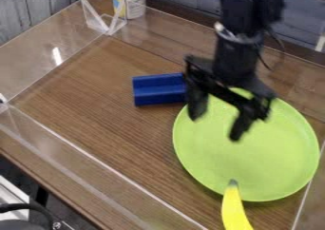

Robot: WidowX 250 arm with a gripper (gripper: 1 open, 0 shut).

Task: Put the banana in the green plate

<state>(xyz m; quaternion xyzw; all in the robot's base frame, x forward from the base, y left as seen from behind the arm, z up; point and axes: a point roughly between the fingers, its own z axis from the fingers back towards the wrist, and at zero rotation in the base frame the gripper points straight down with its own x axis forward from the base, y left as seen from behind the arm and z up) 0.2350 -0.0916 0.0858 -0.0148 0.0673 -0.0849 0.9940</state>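
Foreground, lower edge of the frame: the banana [234,209], a yellow toy with a dark greenish tip, lies at the bottom right. Its tip touches or just overlaps the near rim of the green plate [286,167]; most of its body runs down off the plate toward the bottom edge.

Lower right: the green plate, a round lime-green disc with a shallow raised rim, rests flat on the table.

Centre right: the gripper [223,115], black and pointing straight down, hangs over the upper left part of the plate. Its two fingers stand wide apart and hold nothing. The dark arm rises from it to the top of the frame.

Centre left: a blue rectangular block [162,88] lies on the wood, just beside the upper left rim of the plate and apart from the banana.

Surface: a dark brown wood-grain tabletop [89,101], enclosed by low clear plastic walls [51,53] visible along the left and near sides, with glare on the left panel.

Background, top of the frame: a white bottle with a yellow and red label [127,1] stands at the upper left behind the wall. Further room detail is too cropped to tell.
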